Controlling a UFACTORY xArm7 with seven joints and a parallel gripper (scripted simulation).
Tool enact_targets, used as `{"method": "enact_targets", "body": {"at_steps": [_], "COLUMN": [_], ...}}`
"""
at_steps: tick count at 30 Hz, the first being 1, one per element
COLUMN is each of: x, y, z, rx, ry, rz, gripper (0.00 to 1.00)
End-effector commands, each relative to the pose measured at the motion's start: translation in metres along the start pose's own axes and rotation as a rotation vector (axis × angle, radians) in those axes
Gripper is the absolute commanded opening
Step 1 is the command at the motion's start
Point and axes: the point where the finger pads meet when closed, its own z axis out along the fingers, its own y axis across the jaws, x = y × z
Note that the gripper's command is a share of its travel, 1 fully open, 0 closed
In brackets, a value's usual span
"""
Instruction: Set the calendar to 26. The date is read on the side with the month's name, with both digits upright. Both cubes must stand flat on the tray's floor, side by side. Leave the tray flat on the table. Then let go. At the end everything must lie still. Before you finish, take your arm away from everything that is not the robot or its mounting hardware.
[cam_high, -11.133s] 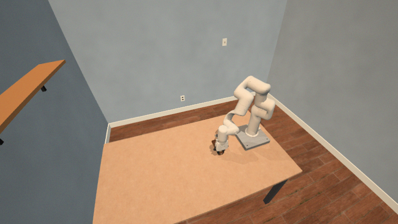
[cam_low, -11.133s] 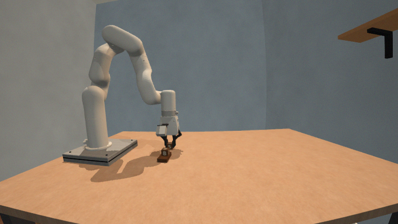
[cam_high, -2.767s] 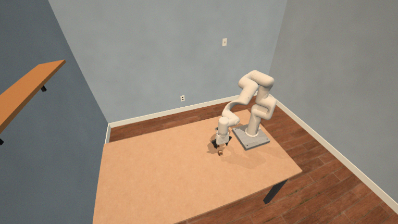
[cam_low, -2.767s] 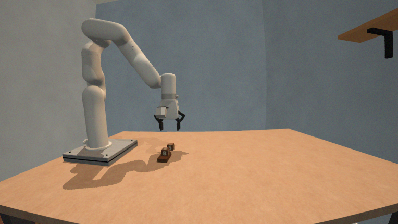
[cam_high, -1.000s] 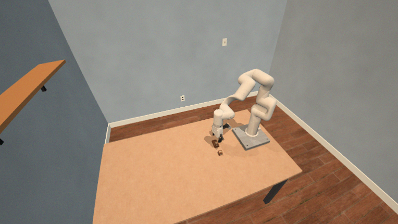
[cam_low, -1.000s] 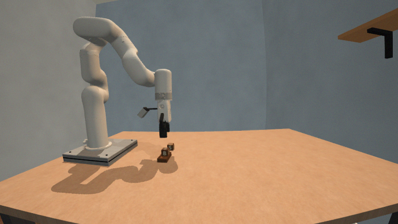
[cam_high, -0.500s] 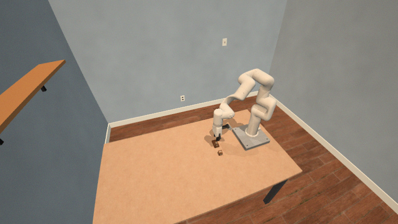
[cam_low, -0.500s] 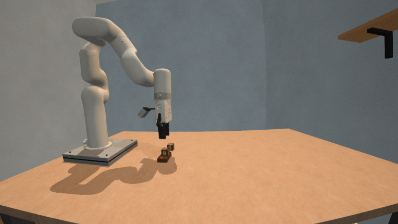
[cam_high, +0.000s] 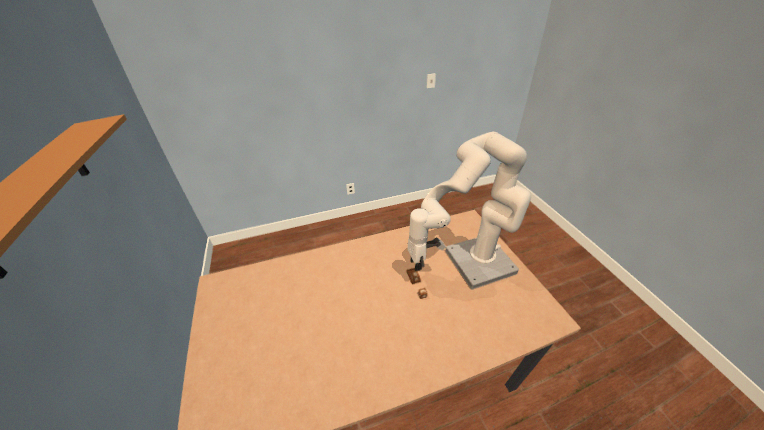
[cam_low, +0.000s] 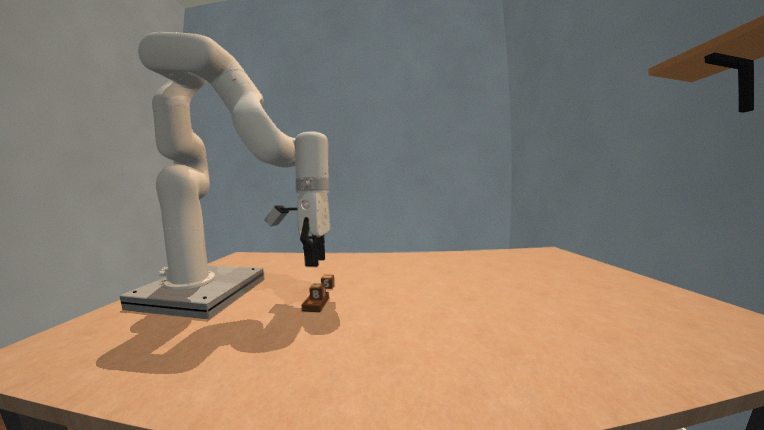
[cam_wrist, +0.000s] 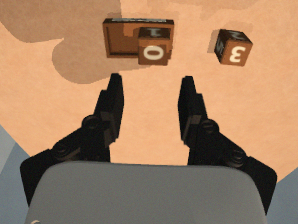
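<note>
While one cube sits in the tray, the second lies outside: date not set to 26

Although the tray (cam_high: 410, 272) (cam_low: 311, 307) (cam_wrist: 115, 43) rests flat on the table (cam_high: 320, 331) (cam_low: 454, 331) (cam_wrist: 150, 120), it contains only one cube. That first cube (cam_high: 415, 276) (cam_low: 316, 292) (cam_wrist: 153, 50) stands at one end, leaving a bare section of tray floor beside it. Its faces show an 8 in the exterior view and a 0 in the wrist view.

The second cube (cam_high: 422, 293) (cam_low: 327, 281) (cam_wrist: 233, 48) is on the table near the tray's occupied end, apart from it and set at an angle to it in the wrist view. One face reads 5 in the exterior view; another shows a 3 in the wrist view, turned away from upright.

Light markings run along one long side of the tray, too foreshortened to read. The gripper (cam_high: 418, 263) (cam_low: 315, 260) (cam_wrist: 151, 88) points down above the tray area, clear of both cubes. Its fingers stand partly apart, with nothing clamped between them. The arm (cam_high: 473, 166) (cam_low: 181, 229) is mounted on a grey base plate (cam_high: 473, 280) (cam_low: 133, 298) at the table's edge.
</note>
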Motion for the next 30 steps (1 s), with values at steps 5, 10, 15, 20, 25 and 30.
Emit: {"method": "enact_targets", "body": {"at_steps": [5,10,15,20,25,30], "x": [-0.0014,-0.0014,-0.0014,-0.0014,-0.0013,-0.0012], "y": [0.0001,0.0001,0.0001,0.0002,0.0002,0.0003], "z": [-0.0012,-0.0012,-0.0009,-0.0001,0.0029,0.0081], "rx": [0.000,0.000,0.000,0.000,0.000,0.000], "ry": [-0.004,-0.004,-0.004,-0.004,-0.004,-0.004], "rz": [0.000,0.000,0.000,0.000,0.000,0.000], "gripper": [0.49,0.49,0.49,0.49,0.49,0.49]}}
